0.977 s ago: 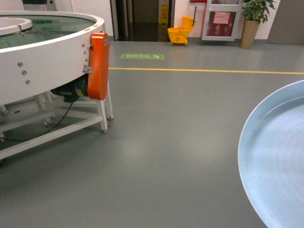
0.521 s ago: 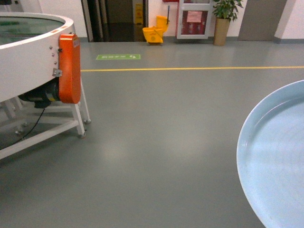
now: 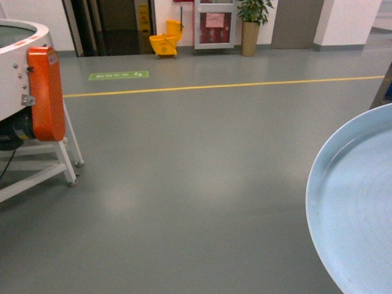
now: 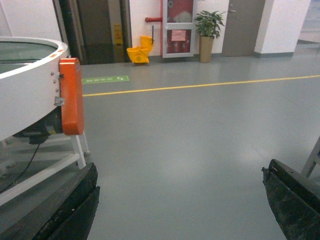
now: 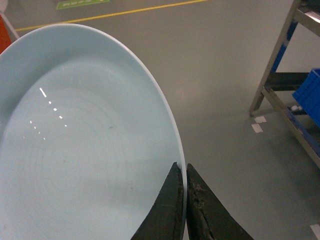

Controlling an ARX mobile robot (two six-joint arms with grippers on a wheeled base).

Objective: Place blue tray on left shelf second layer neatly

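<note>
Between the right end effector's [image 5: 184, 200] closed fingers sits the blue tray's [image 5: 75, 150] rim; left end effector [image 4: 180, 200] spread wide, empty. Steel shelf [image 5: 295, 75] stands rightward. Thin rim pinch risks tray slipping.

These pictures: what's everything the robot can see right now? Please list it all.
blue tray: one, pale blue, held by its rim, right of head view
round machine: one, white with an orange cover, far left
mop bucket: one, yellow, by the far wall
potted plant: one, green, by the far wall
floor line: one, yellow, across the grey floor
floor sign: one, green
metal rack: one, steel, holding a dark-blue crate, right wrist view
left gripper: black, open, empty
right gripper: black, shut on the tray's rim
</note>
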